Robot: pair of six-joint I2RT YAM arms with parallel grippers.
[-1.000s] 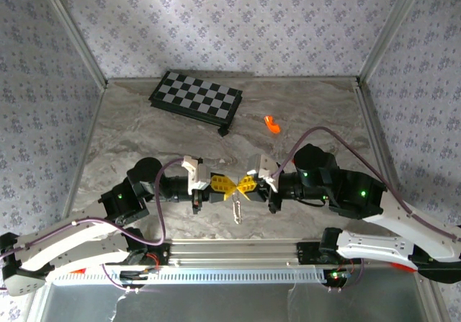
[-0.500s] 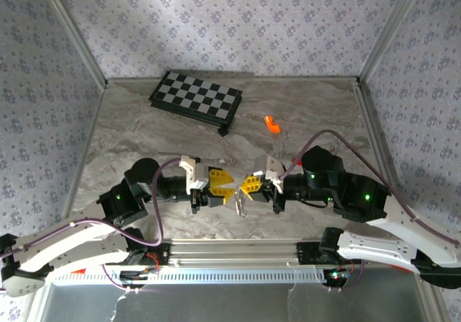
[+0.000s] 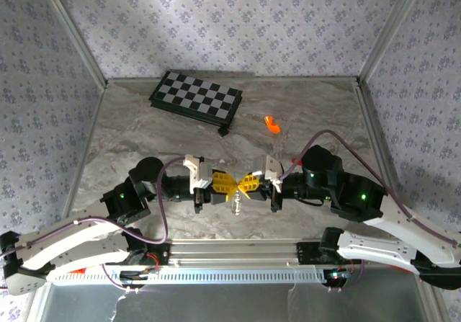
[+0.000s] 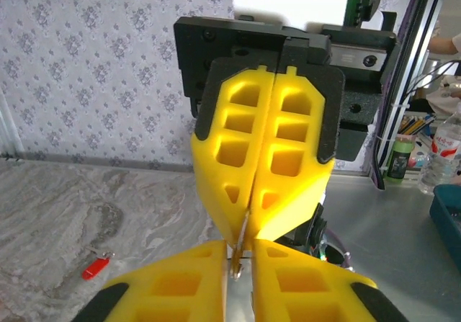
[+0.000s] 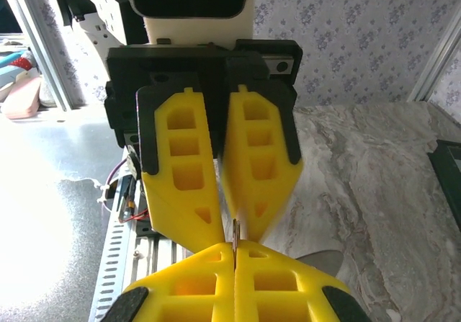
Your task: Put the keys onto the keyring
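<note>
So the keyring (image 3: pixel 236 202) is being held up in mid-air over the near part of the tabletop (image 3: pixel 144 135), right between the two grippers, which are being pointed nose to nose. The right gripper (image 3: pixel 245 186) is being clenched tight on the thin metal, with the ring's edge poking out of the seam between its pads. The left gripper (image 3: pixel 229 187) is being closed down to a sliver around the same bit of metal, but whether it's actually biting or just brushing can't be told. A short silvery tail is being left dangling below the pinch. One red key (image 4: pixel 94 266) is lying flat on the tabletop, well apart from the ring, so nothing is being threaded yet. Best guess: the ring is being re-gripped or pried open. To do that well, the right side's clench should be kept firm while the left is being shifted in tiny steps, since thin slick metal could get twisted loose. Room-wise, the metal rail (image 3: pixel 238 250) at the near edge is being hovered close to, so a drop might land there. Open room is being offered further back, with the chequered board (image 3: pixel 196 99) and the orange piece (image 3: pixel 271 124) well away.
</note>
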